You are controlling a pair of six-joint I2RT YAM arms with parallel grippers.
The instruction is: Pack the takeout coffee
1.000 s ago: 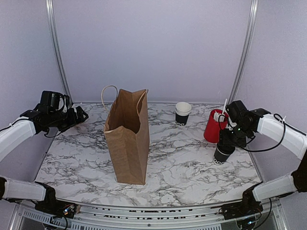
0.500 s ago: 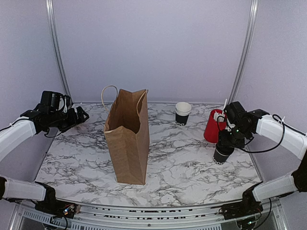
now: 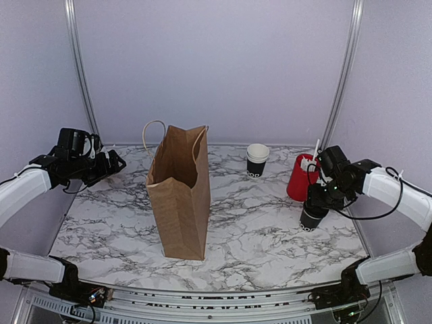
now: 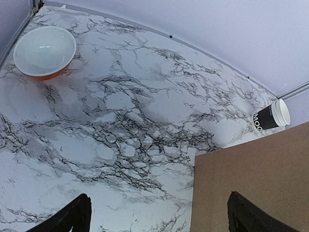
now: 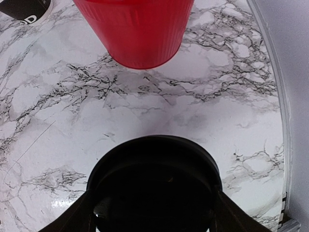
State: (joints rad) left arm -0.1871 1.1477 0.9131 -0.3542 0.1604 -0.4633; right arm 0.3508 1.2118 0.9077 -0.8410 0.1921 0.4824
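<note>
Packing status on the coffee order? (Desk)

Barely begun, by the look of it. The right gripper (image 3: 316, 206) has its two fingers against opposite sides of the black lid of the takeout coffee (image 3: 310, 219), which reads as a grasp. The cup stands on the marble table (image 3: 256, 229) at the right side, just in front of the red cup (image 3: 297, 179) of white sticks.

And the bag? (Desk)

The brown paper bag (image 3: 181, 202) stands upright with its mouth open, left of centre and well apart from the coffee. What is inside it, if anything, cannot be made out.

Other arm? (Desk)

The left gripper (image 4: 158, 205) hangs at the far left with its fingers spread wide and nothing between them. An orange bowl (image 4: 44, 50) sits on the table in its view. A nested stack of paper cups (image 3: 256, 160) stands at the back, between bag and red cup.

So what remains? (Desk)

Nearly everything, I would judge. The coffee has to be lifted, carried across to the bag, lowered in upright and let go.
</note>
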